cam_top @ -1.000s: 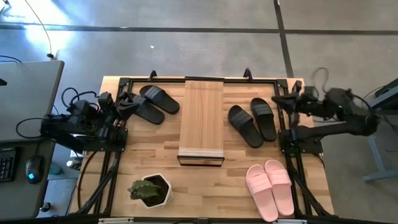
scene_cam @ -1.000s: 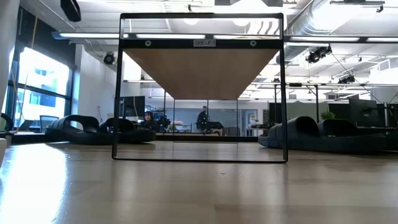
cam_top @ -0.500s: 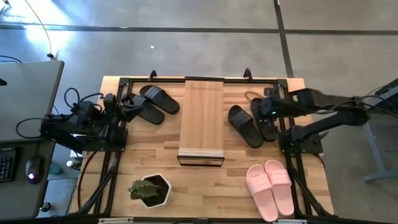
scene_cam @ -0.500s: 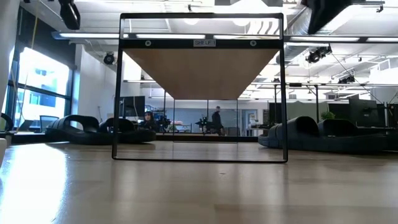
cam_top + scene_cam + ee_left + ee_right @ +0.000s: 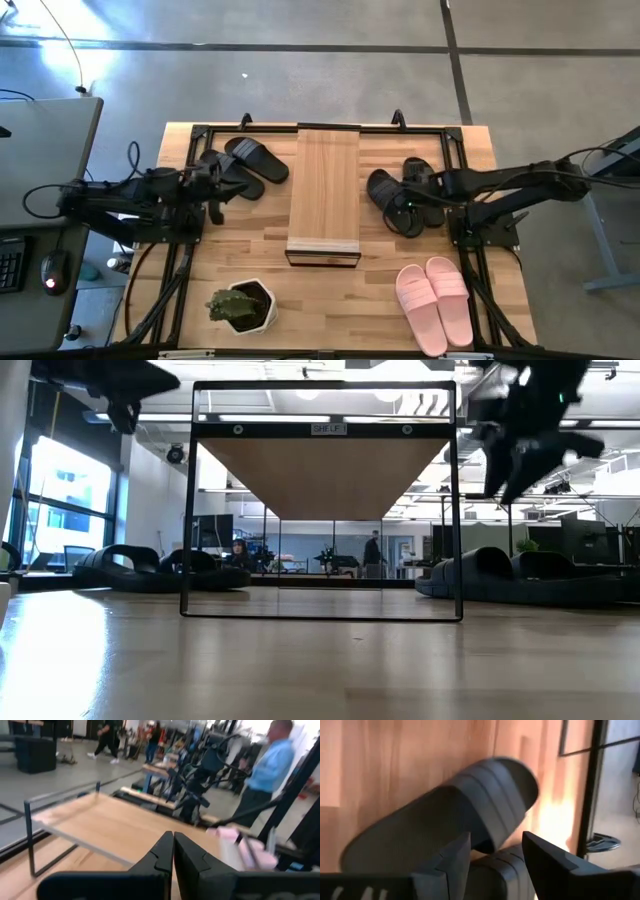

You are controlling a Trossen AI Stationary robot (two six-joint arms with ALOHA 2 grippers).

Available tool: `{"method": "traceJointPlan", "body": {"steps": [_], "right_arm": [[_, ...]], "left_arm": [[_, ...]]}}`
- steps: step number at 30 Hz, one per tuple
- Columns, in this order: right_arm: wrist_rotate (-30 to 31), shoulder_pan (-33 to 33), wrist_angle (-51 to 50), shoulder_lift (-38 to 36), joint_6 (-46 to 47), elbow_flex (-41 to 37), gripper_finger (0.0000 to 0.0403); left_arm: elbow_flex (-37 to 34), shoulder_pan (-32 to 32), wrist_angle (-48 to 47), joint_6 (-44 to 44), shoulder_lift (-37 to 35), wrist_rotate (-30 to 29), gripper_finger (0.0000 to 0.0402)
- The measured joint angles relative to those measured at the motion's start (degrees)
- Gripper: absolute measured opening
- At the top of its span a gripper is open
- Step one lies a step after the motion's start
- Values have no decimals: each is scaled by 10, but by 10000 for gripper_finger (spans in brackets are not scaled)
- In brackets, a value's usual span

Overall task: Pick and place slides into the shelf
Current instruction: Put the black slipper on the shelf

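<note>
Two black slides (image 5: 408, 196) lie side by side on the table, right of the shelf (image 5: 323, 190). My right gripper (image 5: 405, 207) hangs open above them, tipped downward; the wrist view shows one black slide (image 5: 445, 825) beyond the spread fingers, and another below it. A second black pair (image 5: 245, 165) lies left of the shelf. Near that pair my left gripper (image 5: 216, 200) is shut and points level toward the shelf (image 5: 100, 820). A pink pair (image 5: 435, 300) rests at the near right. The low view shows my right gripper (image 5: 520, 455) well above the table.
A potted green plant (image 5: 240, 305) stands at the near left of the table. Black frame rails (image 5: 465, 230) run along both table sides. A person in a blue shirt (image 5: 270, 765) stands beyond the table.
My right gripper has swung from the table's right edge toward the shelf and down, tipping to point down over the right black slides. My left gripper has sunk a little and shifted toward the near edge. No slide has moved.
</note>
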Motion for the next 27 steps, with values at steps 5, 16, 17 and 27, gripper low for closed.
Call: {"method": "traceJointPlan", "body": {"steps": [5,16,17,27], "right_arm": [[10,0,74,0,-2,-67,172],[46,-13,172,0,-21,-116,172],[42,-17,175,0,-22,-119,172],[26,-53,212,43,-34,-141,172]], "left_arm": [[0,0,-1,0,44,-2,3],[0,0,-1,0,90,-6,3],[0,0,0,0,91,-6,3],[0,0,2,-2,92,-7,3]]}}
